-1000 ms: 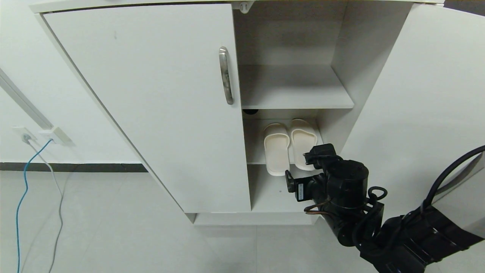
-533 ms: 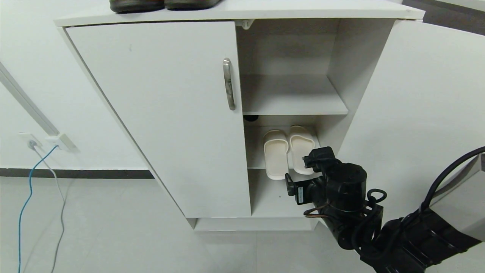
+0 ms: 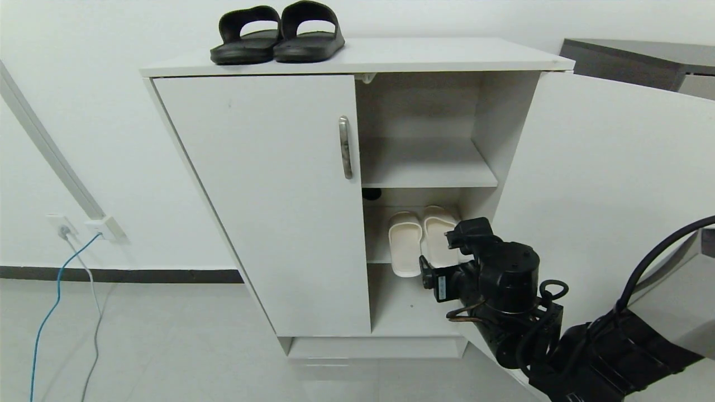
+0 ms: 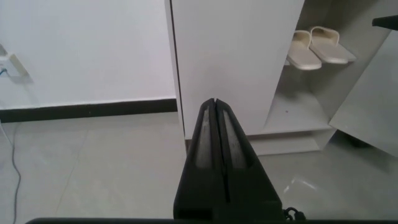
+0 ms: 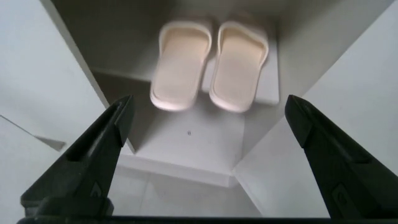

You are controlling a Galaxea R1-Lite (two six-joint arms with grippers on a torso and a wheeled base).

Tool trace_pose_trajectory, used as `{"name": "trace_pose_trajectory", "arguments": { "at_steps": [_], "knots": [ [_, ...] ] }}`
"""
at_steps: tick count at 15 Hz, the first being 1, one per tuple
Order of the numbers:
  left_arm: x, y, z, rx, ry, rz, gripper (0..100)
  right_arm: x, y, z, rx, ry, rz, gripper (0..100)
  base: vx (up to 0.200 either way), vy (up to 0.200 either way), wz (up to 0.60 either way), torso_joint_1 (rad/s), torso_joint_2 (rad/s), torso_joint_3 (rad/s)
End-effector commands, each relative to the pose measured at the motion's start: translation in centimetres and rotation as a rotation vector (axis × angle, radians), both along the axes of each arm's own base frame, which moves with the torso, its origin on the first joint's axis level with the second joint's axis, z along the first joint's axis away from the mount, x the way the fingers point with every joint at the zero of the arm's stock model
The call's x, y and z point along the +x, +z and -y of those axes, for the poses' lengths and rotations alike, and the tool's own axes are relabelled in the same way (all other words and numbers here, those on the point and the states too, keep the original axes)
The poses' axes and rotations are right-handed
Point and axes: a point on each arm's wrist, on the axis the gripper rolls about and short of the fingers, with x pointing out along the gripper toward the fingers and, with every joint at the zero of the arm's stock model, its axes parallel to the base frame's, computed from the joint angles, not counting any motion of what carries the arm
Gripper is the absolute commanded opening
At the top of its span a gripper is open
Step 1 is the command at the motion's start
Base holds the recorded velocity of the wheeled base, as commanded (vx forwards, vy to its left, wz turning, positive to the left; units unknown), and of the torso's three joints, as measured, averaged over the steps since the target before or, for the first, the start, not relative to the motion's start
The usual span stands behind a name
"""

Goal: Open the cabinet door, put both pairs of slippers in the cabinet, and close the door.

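Observation:
A white cabinet [image 3: 262,195] stands with its left door shut and its right door [image 3: 603,184] swung wide. A cream pair of slippers [image 3: 422,237] [image 5: 208,62] [image 4: 320,46] lies side by side on the middle shelf inside. On the cabinet's top sits a black pair of slippers [image 3: 277,36]. My right gripper [image 5: 208,102] is open in front of the open compartment, a little out from the cream pair, its fingers spread wide with nothing between them. My left gripper [image 4: 214,106] is shut on nothing, low over the floor before the shut door.
The shut door carries a metal handle [image 3: 346,148]. A bare upper shelf [image 3: 427,170] sits above the cream pair. A wall socket [image 3: 61,226] with blue and grey cables is at the left. A dark table [image 3: 631,56] stands behind the open door.
The head camera has lifted, bringing the cabinet top and the black slippers into the picture. The right arm keeps its place before the open compartment.

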Motion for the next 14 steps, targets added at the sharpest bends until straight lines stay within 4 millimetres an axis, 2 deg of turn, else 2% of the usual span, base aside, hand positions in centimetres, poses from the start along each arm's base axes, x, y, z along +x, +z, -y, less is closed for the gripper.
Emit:
{"name": "trace_pose_trajectory", "arguments": {
  "at_steps": [1, 6, 14],
  "knots": [
    [0.01, 0.0, 0.0, 0.0, 0.0, -0.002, 0, -0.02, -0.06, -0.14, -0.001, 0.003, 0.0, 100, 0.0, 0.0, 0.0, 0.002, 0.0, 0.183],
    [0.01, 0.0, 0.0, 0.0, 0.0, -0.002, 0, -0.07, -0.16, -0.09, -0.004, 0.003, -0.004, 100, 0.0, 0.0, 0.0, 0.001, 0.0, 0.036],
    [0.01, 0.0, 0.0, 0.0, 0.0, -0.002, 0, -0.07, -0.3, -0.1, -0.007, 0.004, -0.007, 100, 0.0, 0.2, 0.0, 0.005, 0.0, 0.006]
  ]
}}
